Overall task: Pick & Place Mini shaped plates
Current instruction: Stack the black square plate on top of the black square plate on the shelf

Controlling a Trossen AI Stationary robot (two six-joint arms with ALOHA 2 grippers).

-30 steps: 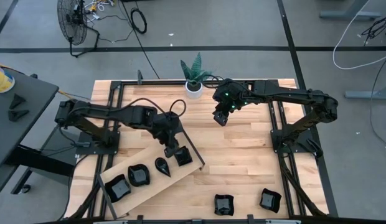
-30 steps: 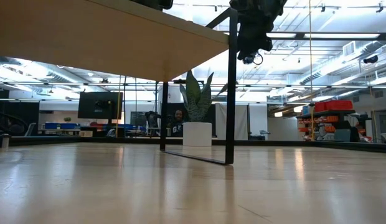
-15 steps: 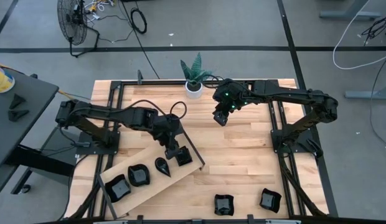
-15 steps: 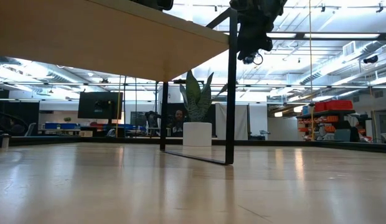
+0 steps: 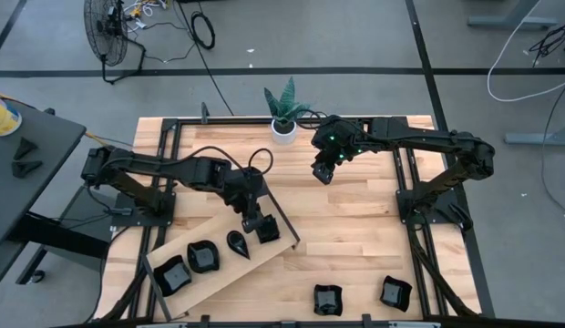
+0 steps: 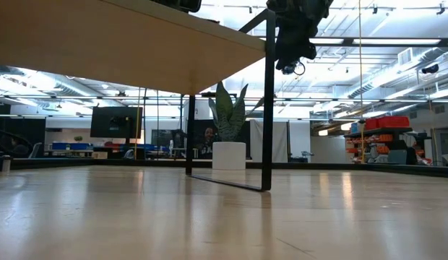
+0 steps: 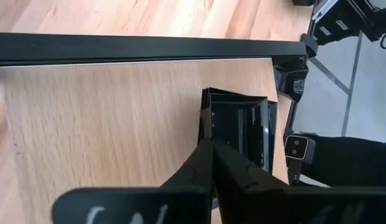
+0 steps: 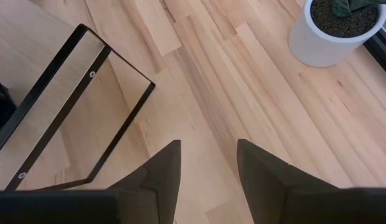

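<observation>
**Tool status: left closed at square plate, right parted and idle**

Left tool (image 5: 256, 221) sits over the raised light wooden board (image 5: 178, 246), at its upper end. Its fingers (image 7: 208, 163) are pressed together at the near rim of a square black plate (image 7: 246, 127); whether the rim is actually pinched between them cannot be confirmed from the wrist view. Three more plates lie in a row down the board: a teardrop (image 5: 237, 243), a wavy one (image 5: 202, 257) and another (image 5: 171, 275) at the lower end. Two further plates (image 5: 327, 299) (image 5: 395, 292) rest on the desk (image 5: 355, 237) near its front edge, well apart from the board. Right tool (image 5: 323, 172) hangs above bare desk near the white plant pot (image 5: 283, 128), fingers (image 8: 160, 177) parted, holding nothing.
</observation>
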